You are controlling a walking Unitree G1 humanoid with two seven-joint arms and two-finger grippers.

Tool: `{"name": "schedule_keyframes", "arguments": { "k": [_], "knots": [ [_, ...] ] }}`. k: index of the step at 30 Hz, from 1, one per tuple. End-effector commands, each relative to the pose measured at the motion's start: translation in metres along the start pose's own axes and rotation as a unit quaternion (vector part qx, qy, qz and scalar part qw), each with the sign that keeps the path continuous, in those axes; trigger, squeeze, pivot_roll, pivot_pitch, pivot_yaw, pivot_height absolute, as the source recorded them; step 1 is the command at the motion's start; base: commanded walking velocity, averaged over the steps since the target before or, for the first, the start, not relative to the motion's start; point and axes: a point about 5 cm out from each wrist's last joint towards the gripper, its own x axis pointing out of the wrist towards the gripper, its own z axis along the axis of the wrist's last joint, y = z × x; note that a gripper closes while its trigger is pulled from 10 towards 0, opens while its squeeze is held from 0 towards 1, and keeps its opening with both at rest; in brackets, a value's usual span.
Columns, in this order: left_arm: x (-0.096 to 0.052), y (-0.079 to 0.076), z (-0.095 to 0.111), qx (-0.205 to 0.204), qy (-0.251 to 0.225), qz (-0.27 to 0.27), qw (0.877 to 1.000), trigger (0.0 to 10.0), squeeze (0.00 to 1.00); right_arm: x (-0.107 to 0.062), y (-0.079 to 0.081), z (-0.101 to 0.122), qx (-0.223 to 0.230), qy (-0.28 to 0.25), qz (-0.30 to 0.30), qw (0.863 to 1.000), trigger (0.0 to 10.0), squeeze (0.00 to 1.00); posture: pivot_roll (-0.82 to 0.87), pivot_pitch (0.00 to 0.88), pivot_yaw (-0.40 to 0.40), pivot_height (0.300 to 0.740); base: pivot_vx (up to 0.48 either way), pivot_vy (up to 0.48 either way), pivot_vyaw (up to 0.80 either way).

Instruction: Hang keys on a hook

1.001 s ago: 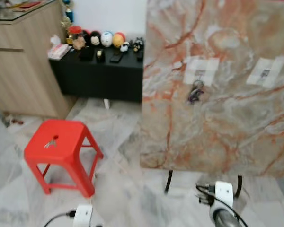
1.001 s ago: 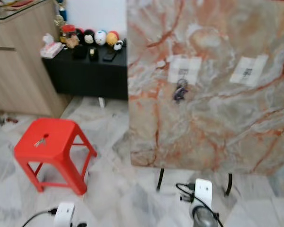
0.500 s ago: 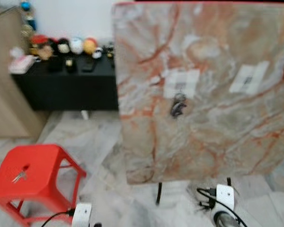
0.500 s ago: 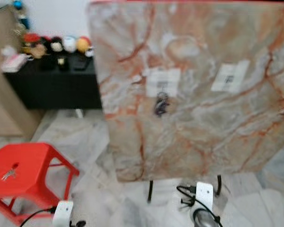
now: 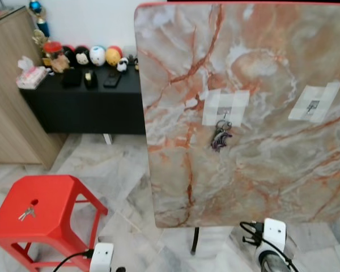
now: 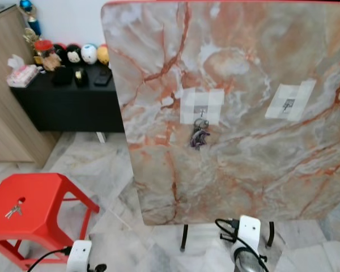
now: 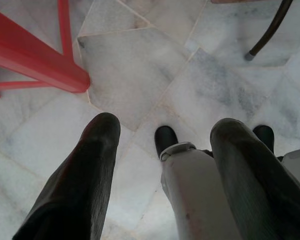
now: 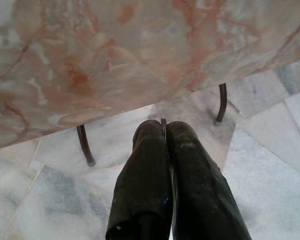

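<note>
While both arms hang low at the near edge of the scene, the items stand as follows.

Marble-patterned board [image 5: 255, 107]: upright on thin dark legs [image 8: 85, 147], on the right side of the scene. Two pale taped patches on its face, each with a small hook: left hook [image 5: 225, 113], right hook [image 5: 313, 105].

Bunch of keys [image 5: 220, 137]: dark, purplish, hanging from the left hook against the board. The right hook carries nothing.

Red stool [image 5: 42, 212]: plastic, on the marble floor [image 5: 119, 170] at the near left, well apart from the board. A second, small silver set of keys [image 5: 26, 213] lies on its seat, just beside the seat's round hole.

Black desk [image 5: 85, 99]: far left, against the white wall, carrying a row of small round figurines [image 5: 96, 55], a tissue pack and a few dark objects. Wooden cabinet [image 5: 11, 96] to its left.

Left gripper [image 7: 165, 145]: pointing down at the floor near a leg of the stool, fingers [image 7: 97, 150] spread apart, holding nothing; the robot's own foot shows between them.

Right gripper [image 8: 165, 135]: aimed at the floor below the board's lower edge, fingers [image 8: 145, 165] pressed together with nothing visible between them.
</note>
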Motion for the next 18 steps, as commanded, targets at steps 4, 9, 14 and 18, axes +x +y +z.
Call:
{"name": "schedule_keyframes", "arguments": {
  "k": [4,9,14,18],
  "knots": [
    [0.000,-0.001,0.000,0.011,0.000,-0.002,1.000,10.0,0.00,0.000,-0.003,0.006,0.020,-0.025,-0.004,0.999,10.0,0.00,-0.09,0.012,-0.025,0.740,0.000,-0.397,0.00],
    [0.000,-0.001,0.000,0.010,0.000,-0.002,1.000,10.0,0.00,0.000,-0.003,0.007,0.025,-0.034,-0.002,0.999,10.0,0.00,-0.10,0.014,-0.027,0.740,0.000,-0.406,0.00],
    [0.000,-0.002,0.001,0.009,-0.001,-0.003,1.000,10.0,0.00,0.018,0.001,0.077,0.024,-0.091,0.004,0.996,10.0,0.00,-0.09,0.018,-0.029,0.740,0.000,-0.404,0.00],
    [0.000,-0.002,0.001,0.006,-0.002,0.000,1.000,10.0,0.00,0.018,-0.002,0.072,0.026,-0.080,0.006,0.996,10.0,0.00,-0.09,0.020,-0.030,0.740,0.000,-0.382,0.00]
  ]
}}
